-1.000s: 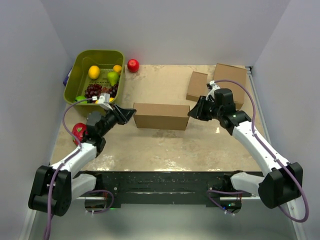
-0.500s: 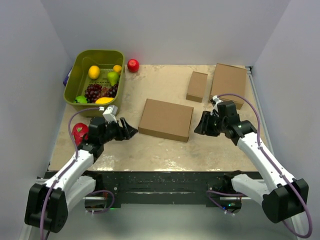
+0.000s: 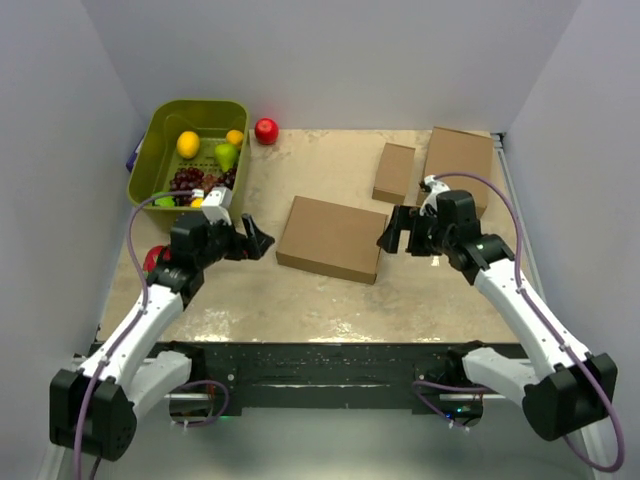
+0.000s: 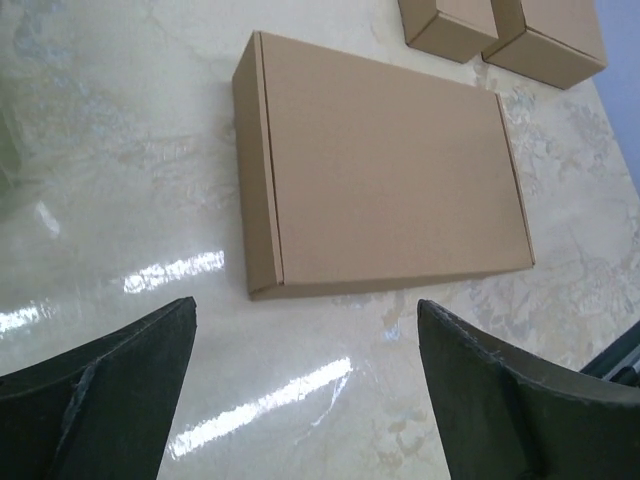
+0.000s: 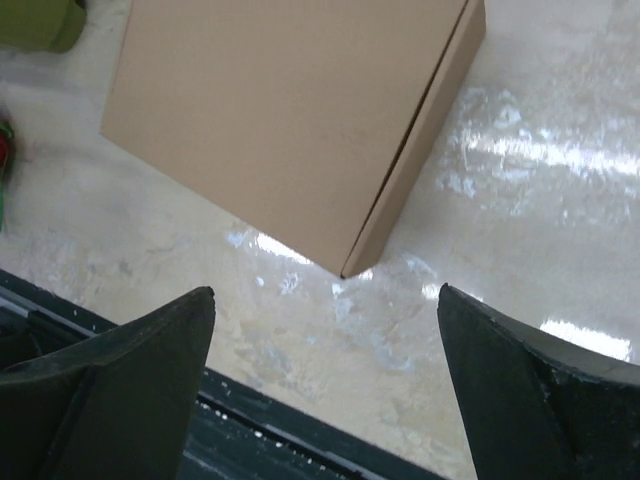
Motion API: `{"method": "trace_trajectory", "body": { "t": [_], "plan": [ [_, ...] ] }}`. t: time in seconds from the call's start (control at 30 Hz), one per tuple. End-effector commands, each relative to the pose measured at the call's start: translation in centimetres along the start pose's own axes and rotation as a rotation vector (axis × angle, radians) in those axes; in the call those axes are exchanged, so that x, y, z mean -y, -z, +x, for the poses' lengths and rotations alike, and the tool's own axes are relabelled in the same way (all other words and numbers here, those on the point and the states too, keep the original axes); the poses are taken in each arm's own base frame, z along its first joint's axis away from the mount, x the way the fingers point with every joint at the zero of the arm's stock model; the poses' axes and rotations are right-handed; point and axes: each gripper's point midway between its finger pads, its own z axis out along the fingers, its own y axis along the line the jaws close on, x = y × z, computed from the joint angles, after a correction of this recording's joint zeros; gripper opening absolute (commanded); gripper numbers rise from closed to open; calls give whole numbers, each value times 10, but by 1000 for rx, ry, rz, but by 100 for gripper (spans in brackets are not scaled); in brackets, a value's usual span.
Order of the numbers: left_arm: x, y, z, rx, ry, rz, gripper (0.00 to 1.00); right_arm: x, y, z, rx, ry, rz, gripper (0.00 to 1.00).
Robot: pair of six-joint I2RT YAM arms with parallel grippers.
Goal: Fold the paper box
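flat brown corrugated cardboard box (image 3: pixel 332 238) lies closed on bench (image 3: pixel 300 300) | left pincer (image 3: pixel 262 238), right pincer (image 3: pixel 390 232) gape wide, empty | risk: box may spring open if poorly tucked

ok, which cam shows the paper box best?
Left wrist: the whole paper box lies in frame, close, side seam visible. Top external shows it whole but small; right wrist cuts off its top part.

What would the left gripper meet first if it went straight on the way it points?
Most likely the brown box lying flat ahead: the open left gripper points at its near side, with only bare table between. Its tilt is unclear, so it might strike the table first.
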Motion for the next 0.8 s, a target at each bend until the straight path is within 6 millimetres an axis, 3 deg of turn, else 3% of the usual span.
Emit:
{"method": "trace_trajectory", "body": {
  "t": [0.0,0.07,0.1,0.17,0.2,0.27,0.37,0.5,0.63,0.77],
  "plan": [
    [8,-13,-82,166,-130,-5,96,-17,-13,-69,209,119,-79,99],
    [2,-14,-100,188,-142,-24,96,-2,-24,-88,236,107,-60,99],
    [-8,-10,-117,222,-136,-54,97,5,-25,-96,249,92,-57,99],
    [-17,-4,-133,252,-130,-61,97,30,-28,-112,271,16,-61,99],
    [-25,6,-150,293,-131,-88,97,38,-27,-118,282,-13,-65,99],
    [-32,15,-164,322,-153,-121,97,64,-18,-129,315,-87,-40,99],
    [-31,32,-179,353,-236,-168,98,88,-3,-137,370,-127,47,99],
    [-21,50,-192,413,-352,-172,100,96,31,-153,485,-117,164,99],
    [-25,58,-196,439,-352,-216,100,94,66,-167,610,-99,228,99],
    [-27,62,-197,459,-357,-239,100,96,72,-167,641,-96,245,99]
  ]
}}
